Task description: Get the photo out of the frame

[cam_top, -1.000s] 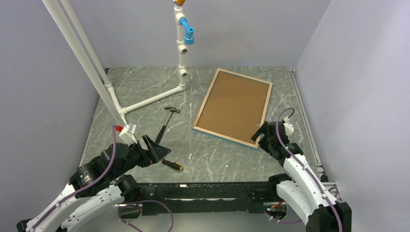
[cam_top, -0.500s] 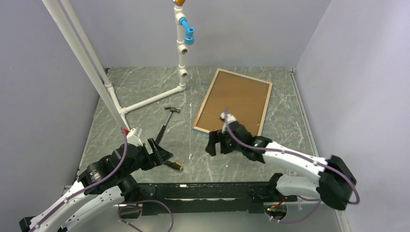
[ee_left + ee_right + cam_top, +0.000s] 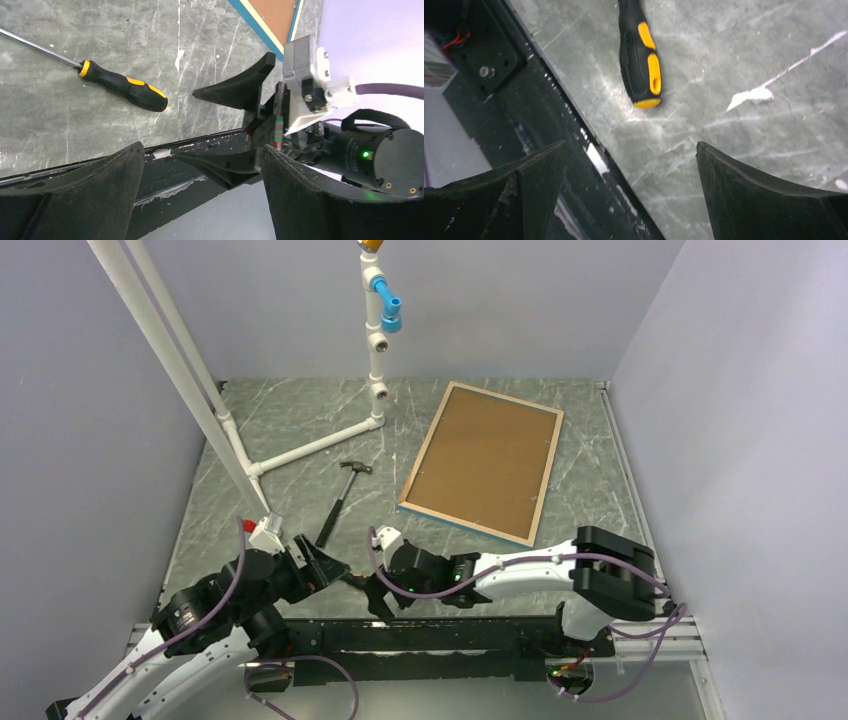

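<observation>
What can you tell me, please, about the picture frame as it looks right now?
The frame is a large, thin rectangle lying flat and face down on the grey marbled table, towards the far right. Its back shows a brown board, like fibreboard, inside a pale wooden rim, with a turquoise edge showing along the near side. A few small dark tabs seem to sit along the rim. It is turned slightly askew. Nothing but the table touches it.

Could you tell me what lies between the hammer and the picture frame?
Nothing: only bare grey marble tabletop separates the dark-handled hammer from the wood-rimmed brown-backed frame, in the top view.
</observation>
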